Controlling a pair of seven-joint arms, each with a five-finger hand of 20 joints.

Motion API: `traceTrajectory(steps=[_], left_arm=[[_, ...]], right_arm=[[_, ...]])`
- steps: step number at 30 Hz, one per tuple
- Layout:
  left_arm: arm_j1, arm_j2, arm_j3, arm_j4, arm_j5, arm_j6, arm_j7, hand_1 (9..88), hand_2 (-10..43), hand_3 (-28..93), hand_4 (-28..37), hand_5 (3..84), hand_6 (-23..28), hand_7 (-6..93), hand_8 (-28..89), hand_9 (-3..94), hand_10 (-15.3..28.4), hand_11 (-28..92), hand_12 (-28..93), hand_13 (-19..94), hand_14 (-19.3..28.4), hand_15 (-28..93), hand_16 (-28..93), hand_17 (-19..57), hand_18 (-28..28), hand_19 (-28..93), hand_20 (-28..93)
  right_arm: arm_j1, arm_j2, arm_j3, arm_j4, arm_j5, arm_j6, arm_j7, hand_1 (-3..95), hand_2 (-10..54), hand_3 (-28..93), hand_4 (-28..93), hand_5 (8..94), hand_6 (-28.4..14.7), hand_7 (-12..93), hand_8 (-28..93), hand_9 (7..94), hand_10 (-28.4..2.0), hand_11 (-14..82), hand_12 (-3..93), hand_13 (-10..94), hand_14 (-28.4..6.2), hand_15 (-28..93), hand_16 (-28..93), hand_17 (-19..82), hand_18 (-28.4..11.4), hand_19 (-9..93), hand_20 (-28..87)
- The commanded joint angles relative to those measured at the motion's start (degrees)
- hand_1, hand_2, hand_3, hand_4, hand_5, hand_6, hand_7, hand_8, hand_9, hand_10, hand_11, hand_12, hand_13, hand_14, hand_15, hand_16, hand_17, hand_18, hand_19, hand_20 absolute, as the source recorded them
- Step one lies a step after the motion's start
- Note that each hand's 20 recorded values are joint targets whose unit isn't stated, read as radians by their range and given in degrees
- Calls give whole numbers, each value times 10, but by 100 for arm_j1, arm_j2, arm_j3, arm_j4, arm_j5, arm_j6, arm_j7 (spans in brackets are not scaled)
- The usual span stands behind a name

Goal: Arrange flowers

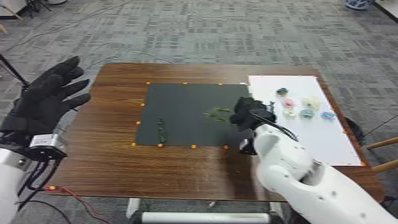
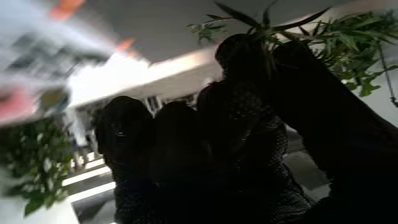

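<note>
Black-gloved left robot hand (image 1: pixel 44 100) is just hanging out by the left edge of the brown wooden worktop (image 1: pixel 107 117), fingers loosely straight, nothing in it. Next over, a thin dark green leafy stem (image 1: pixel 162 131) lies on the near left of the flat dark grey mat (image 1: pixel 191 102). Then the feathery green leafy sprig (image 1: pixel 218 114), over the mat's right part, pinched between thumb and fingertip of the black-gloved right robot hand (image 1: pixel 248 114). Looks like a placing step to me, so tbh: get it low, line up the stem, part the thumb gently, then back straight off so the fabric doesn't snag leaves. Far right, leave the small pastel flower heads (image 1: pixel 311 103) on the white board (image 1: pixel 311 145) alone for now.
</note>
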Motion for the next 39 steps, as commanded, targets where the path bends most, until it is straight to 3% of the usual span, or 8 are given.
traceTrajectory(steps=[1, 4, 9, 14, 17, 23, 32, 39], left_arm=[[11, 13, 11, 26, -57, 55, -50, 259, -66, 652, -283, 171, -3, 169, -78, 124, 79, 151, 241, 44, 113, 382, -28, -120, 204, 372, 94], [-94, 94, 46, 72, -63, 44, -61, 259, -67, 653, -283, 172, -3, 169, -79, 125, 79, 152, 242, 45, 112, 381, -27, -120, 204, 372, 94], [-805, 554, 341, 331, -34, -103, -134, 258, -69, 656, -283, 173, -3, 169, -80, 126, 78, 152, 241, 47, 113, 379, -26, -120, 205, 372, 94], [-1355, 909, 572, 474, -100, -226, -256, 259, -70, 656, -283, 173, -4, 173, -81, 126, 77, 154, 240, 48, 112, 381, -26, -119, 204, 373, 93], [-1629, 930, 780, 502, -108, -254, -292, 260, -70, 655, -283, 173, -5, 175, -82, 126, 77, 154, 240, 49, 111, 381, -26, -119, 204, 373, 93], [-1933, 1002, 981, 543, -128, -241, -311, 258, -69, 655, -283, 172, -6, 176, -84, 126, 75, 153, 238, 49, 111, 382, -28, -118, 204, 374, 91], [-2237, 1129, 1108, 605, -128, -270, -275, 258, -69, 653, -283, 172, -6, 177, -84, 125, 73, 156, 238, 50, 109, 384, -30, -117, 204, 375, 89], [-2488, 1177, 1354, 672, -130, -312, -263, 259, -69, 650, -283, 173, -7, 176, -85, 126, 72, 154, 237, 52, 107, 383, -33, -114, 203, 378, 87]], right_arm=[[432, -783, -352, 627, 53, -246, 102, 395, -53, 818, -162, 748, 20, 505, 294, 860, -79, 555, 453, 797, -74, 803, 435, 507, -217, 932, 634], [654, -935, -637, 901, 101, -342, 174, 391, -51, 820, -161, 751, 22, 502, 295, 865, -79, 553, 452, 800, -73, 803, 436, 508, -217, 932, 637], [725, -1096, -836, 1166, 197, -713, 214, 380, -26, 825, -189, 769, 29, 482, 291, 890, -71, 541, 444, 824, -66, 806, 438, 543, -217, 932, 663], [734, -1267, -986, 1372, 198, -977, 210, 372, -6, 833, -196, 774, 28, 470, 294, 897, -69, 537, 447, 830, -64, 806, 445, 549, -216, 932, 670], [671, -1299, -1013, 1346, 213, -1048, 243, 368, -2, 835, -194, 777, 29, 467, 295, 900, -68, 536, 449, 832, -62, 805, 446, 552, -216, 932, 671], [564, -1397, -980, 1292, 209, -1224, 253, 358, 5, 841, -191, 792, 32, 454, 290, 913, -66, 528, 446, 843, -61, 804, 445, 564, -217, 932, 676], [311, -1646, -736, 1287, 340, -1392, 198, 344, 22, 854, -190, 809, 30, 431, 286, 930, -66, 517, 440, 855, -60, 800, 442, 576, -216, 932, 677], [190, -1934, -617, 1478, 431, -1405, 180, 312, 80, 865, -187, 834, 24, 406, 253, 937, -65, 531, 418, 873, -57, 794, 441, 596, -216, 932, 679]])
